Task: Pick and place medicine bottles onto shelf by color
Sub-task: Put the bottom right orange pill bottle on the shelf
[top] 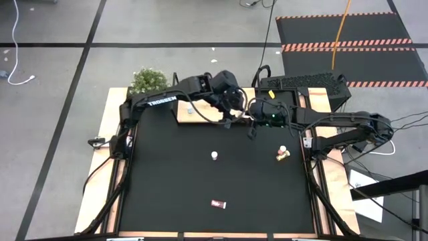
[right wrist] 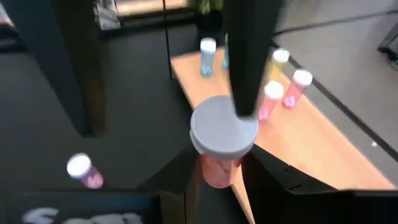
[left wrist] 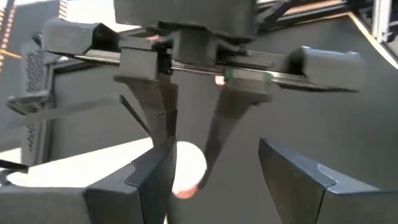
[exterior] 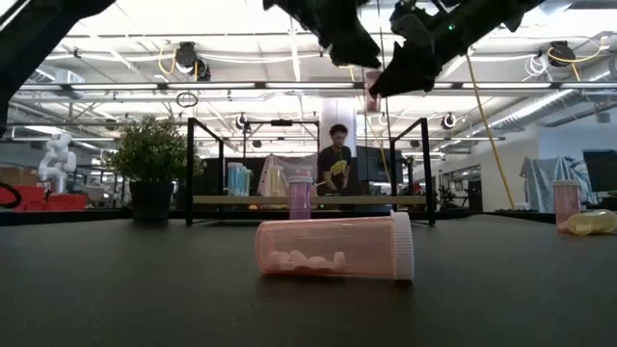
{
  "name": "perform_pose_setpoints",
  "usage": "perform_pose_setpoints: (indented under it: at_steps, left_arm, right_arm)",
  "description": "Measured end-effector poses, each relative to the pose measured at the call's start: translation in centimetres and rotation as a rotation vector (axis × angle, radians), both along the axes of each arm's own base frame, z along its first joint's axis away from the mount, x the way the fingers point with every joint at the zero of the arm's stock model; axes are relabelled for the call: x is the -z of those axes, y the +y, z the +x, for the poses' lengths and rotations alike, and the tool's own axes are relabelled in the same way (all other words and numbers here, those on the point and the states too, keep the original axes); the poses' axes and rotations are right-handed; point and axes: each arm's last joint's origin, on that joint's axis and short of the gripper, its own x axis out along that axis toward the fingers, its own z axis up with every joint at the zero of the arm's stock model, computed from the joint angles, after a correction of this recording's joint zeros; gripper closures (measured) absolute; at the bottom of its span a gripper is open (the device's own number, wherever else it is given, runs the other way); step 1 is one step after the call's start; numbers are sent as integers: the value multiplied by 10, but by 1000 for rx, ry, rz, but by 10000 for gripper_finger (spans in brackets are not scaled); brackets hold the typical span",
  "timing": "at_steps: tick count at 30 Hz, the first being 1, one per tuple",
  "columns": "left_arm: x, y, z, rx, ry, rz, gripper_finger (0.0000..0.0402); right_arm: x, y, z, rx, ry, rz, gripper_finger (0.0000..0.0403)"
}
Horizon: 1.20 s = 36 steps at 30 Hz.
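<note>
Right gripper (right wrist: 217, 177) hangs near the surface's far edge, by the shelf (right wrist: 323, 143), jaws closed on a pink bottle (right wrist: 221, 168) with a white cap, held upright. Left gripper (top: 231, 100) is close alongside, jaws parted, nothing held; its wrist view looks straight at the right gripper and the bottle's cap.

Judgement: the step is placing this bottle. Best done by carrying it over the board to the pink bottles (right wrist: 283, 93) already standing there, lowering it upright, and releasing only once its base sits flat, clear of the blue bottle (right wrist: 207, 55) and the black uprights.

The black surface (top: 174, 181) carries a lying pink bottle (top: 219, 204) near the front edge, an upright one mid-surface and two toward the right edge. A plant (top: 148, 80) stands at the far left corner. A person stands in the room beyond.
</note>
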Motion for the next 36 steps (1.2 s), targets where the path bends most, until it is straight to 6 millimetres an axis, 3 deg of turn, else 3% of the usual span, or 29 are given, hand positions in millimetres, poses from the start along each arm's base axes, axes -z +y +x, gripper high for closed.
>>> perform_pose_setpoints:
  at_steps: [5,28,36]
  left_arm:
    - [7,1,8,-21,-16,-16,174]
    - [16,0,6,-17,66,64,175]
    - [14,3,7,-42,46,89,232]
  right_arm:
    - [2,5,0,-24,20,7,307]
    - [0,9,2,-54,-11,8,307]
    - [0,8,1,-32,-1,0,307]
